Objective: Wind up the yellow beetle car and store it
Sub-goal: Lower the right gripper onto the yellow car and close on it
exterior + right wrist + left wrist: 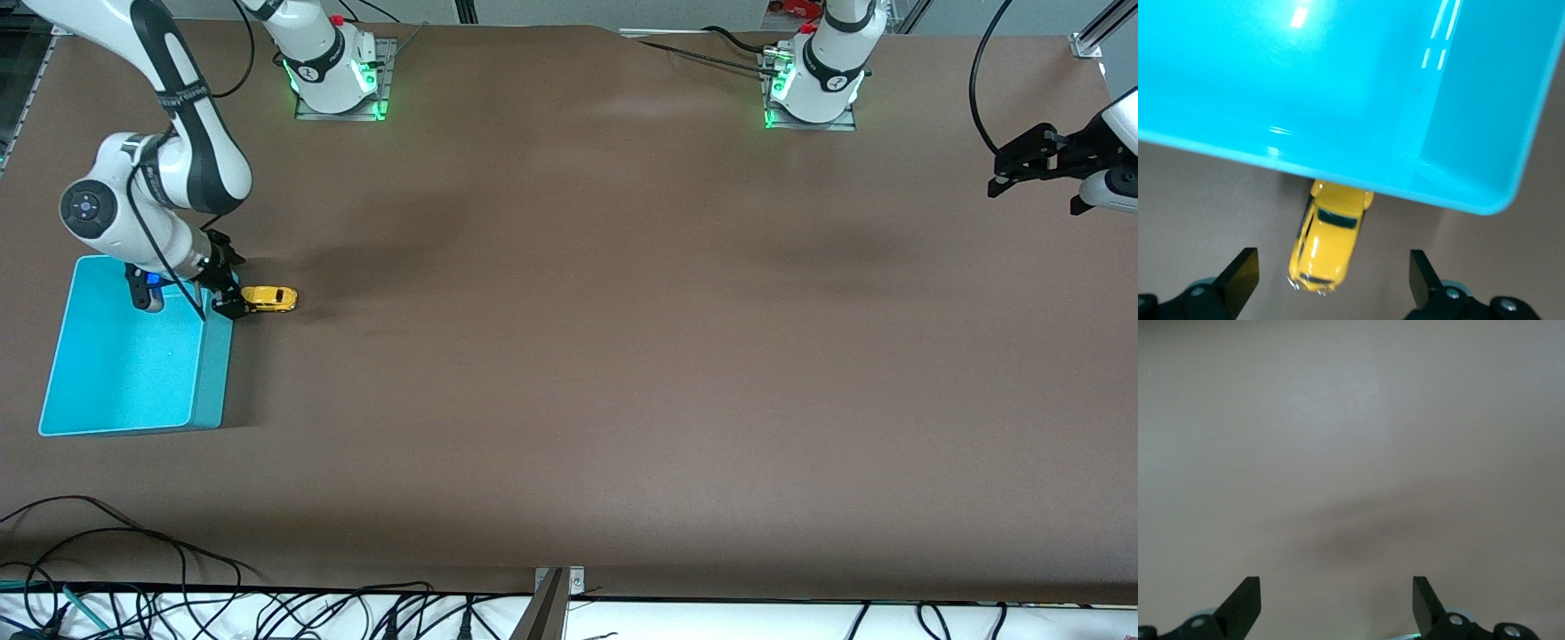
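Where the front view takes in the brown worktop [569, 356], the yellow beetle car [268, 299] sits on it just beside a turquoise bin [124, 418], at the bin's corner farther from the camera, toward the right arm's end. The right pincer [227, 286] hangs low at that corner, over the bin's rim and the car's end, its fingers apart and nothing between them. The left pincer [1036, 164] hovers over bare worktop at the left arm's end, well apart from the car, waiting with its fingers apart.

From the left wrist view, two dark fingertips [1245, 603] stand wide apart over plain worktop [1351, 440], holding nothing.

From the right wrist view, the car [1328, 240] lies on the worktop between the spread fingertips [1241, 273], touched by neither, one end tucked under the bin's rim [1338, 177].
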